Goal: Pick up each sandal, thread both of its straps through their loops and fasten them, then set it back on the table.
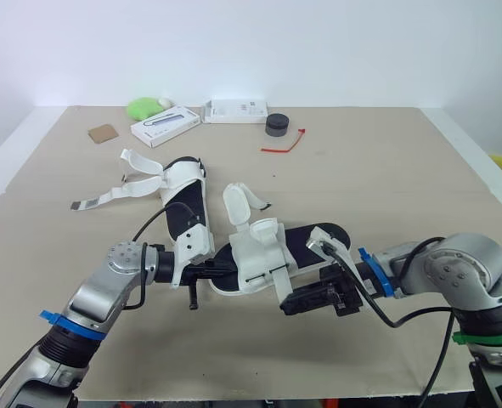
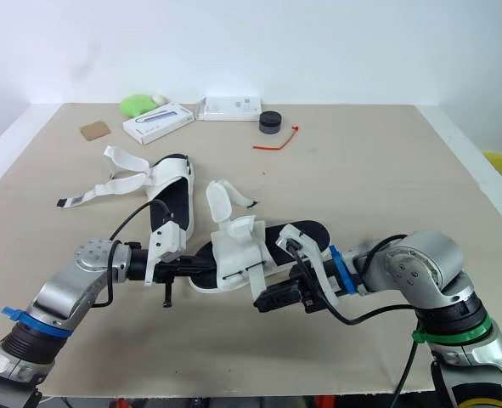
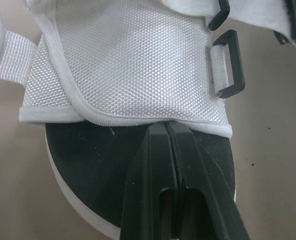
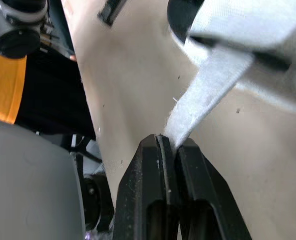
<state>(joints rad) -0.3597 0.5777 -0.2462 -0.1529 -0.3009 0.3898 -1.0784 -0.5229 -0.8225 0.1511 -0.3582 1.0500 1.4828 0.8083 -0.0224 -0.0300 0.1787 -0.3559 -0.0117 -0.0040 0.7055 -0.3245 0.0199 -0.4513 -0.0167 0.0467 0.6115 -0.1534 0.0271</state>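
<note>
A white sandal with a black footbed (image 1: 314, 240) lies mid-table between my two grippers. My left gripper (image 1: 221, 270) is shut over its footbed; the left wrist view has the fingertips (image 3: 165, 127) pinched together on the black footbed just under the white mesh upper (image 3: 132, 65), with a black strap loop (image 3: 230, 62) beside it. My right gripper (image 1: 289, 303) is shut on one white strap (image 4: 208, 85) of this sandal, at the side nearest me. A second sandal (image 1: 185, 200) rests behind to the left, its straps (image 1: 119, 194) spread loose on the table.
Along the back of the table (image 1: 378, 170) sit a brown card (image 1: 103, 133), a green object (image 1: 146, 107), a white box (image 1: 166, 126), a white packet (image 1: 236, 110), a black round tin (image 1: 277, 124) and a red tie (image 1: 284, 143).
</note>
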